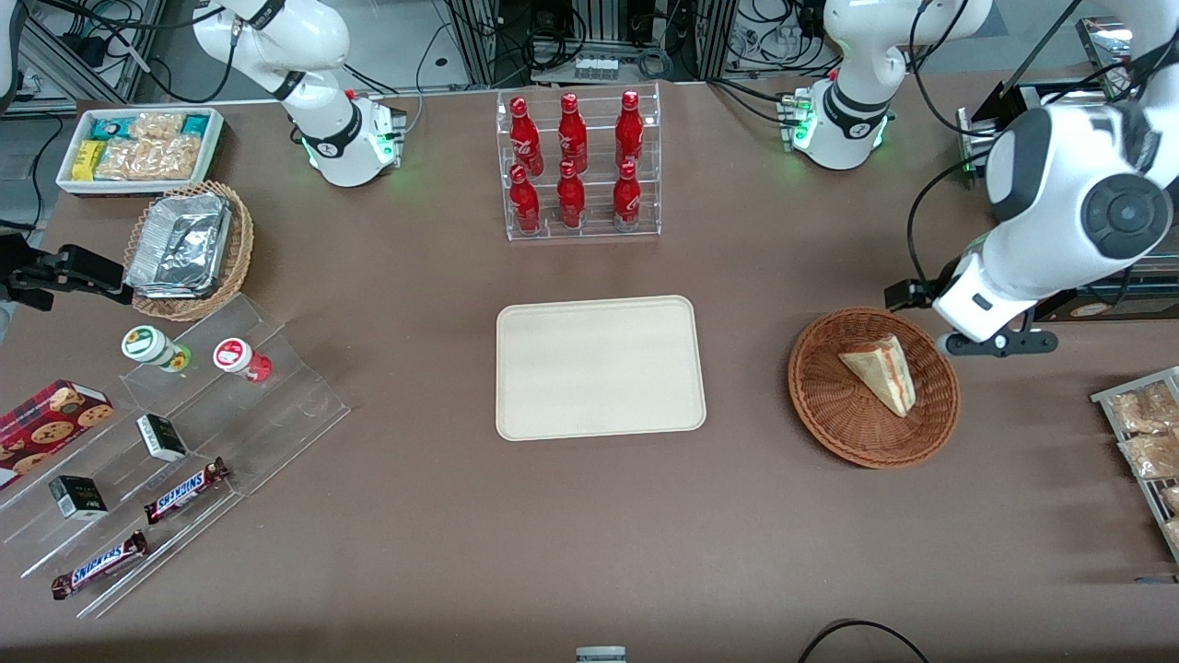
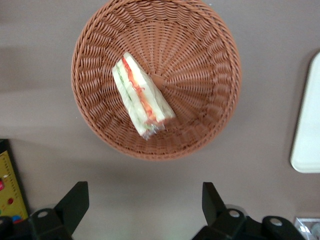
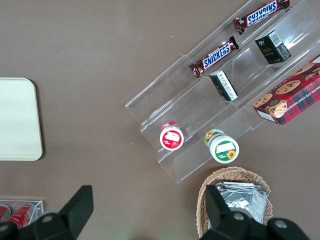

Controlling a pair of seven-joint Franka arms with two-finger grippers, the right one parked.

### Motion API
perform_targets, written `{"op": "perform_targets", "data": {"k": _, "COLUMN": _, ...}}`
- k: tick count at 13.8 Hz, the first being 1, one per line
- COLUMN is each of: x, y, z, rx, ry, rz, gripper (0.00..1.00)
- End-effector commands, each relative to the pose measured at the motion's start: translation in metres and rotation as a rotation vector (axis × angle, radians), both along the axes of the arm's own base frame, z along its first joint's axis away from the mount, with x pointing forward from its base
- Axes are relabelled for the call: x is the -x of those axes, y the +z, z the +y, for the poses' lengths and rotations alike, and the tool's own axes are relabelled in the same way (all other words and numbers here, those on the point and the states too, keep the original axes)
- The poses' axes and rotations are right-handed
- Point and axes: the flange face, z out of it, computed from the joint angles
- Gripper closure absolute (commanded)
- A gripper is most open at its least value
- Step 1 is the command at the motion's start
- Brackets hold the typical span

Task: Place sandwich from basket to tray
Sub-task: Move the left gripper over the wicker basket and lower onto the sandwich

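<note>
The sandwich (image 1: 882, 372) (image 2: 140, 96), a pale wedge with red and green filling, lies in the round reddish-brown basket (image 1: 815, 391) (image 2: 202, 60). The cream tray (image 1: 599, 368) (image 2: 306, 130) sits bare at the table's middle, beside the basket toward the parked arm's end. My gripper (image 2: 145, 200) hangs above the table just outside the basket's rim, toward the working arm's end and slightly farther from the front camera than the sandwich. It is open wide, with nothing between its black fingers (image 2: 74, 201). In the front view it shows just below the white wrist (image 1: 976, 299).
A clear rack of red bottles (image 1: 580, 166) stands farther from the front camera than the tray. Packets on a wire rack (image 1: 1147, 433) lie at the working arm's end. A white snack bin (image 1: 138, 147), a tan basket of foil trays (image 1: 189, 249) and a clear stepped stand (image 1: 175, 442) lie toward the parked arm's end.
</note>
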Motion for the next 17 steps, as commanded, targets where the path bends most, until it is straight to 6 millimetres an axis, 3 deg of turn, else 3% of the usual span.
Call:
{"op": "perform_targets", "data": {"k": 1, "x": -0.004, "y": -0.031, "z": 0.012, "rx": -0.011, "ry": 0.045, "rz": -0.025, "gripper": 0.0}}
{"op": "perform_targets", "data": {"k": 7, "x": -0.008, "y": -0.075, "z": 0.003, "rx": -0.06, "ry": 0.417, "rz": -0.072, "gripper": 0.0}}
{"op": "perform_targets", "data": {"k": 12, "x": -0.013, "y": -0.1, "z": 0.003, "rx": -0.065, "ry": 0.495, "rz": -0.072, "gripper": 0.0}}
{"op": "perform_targets", "data": {"k": 17, "x": -0.002, "y": -0.127, "z": 0.007, "rx": -0.052, "ry": 0.511, "rz": -0.103, "gripper": 0.0}}
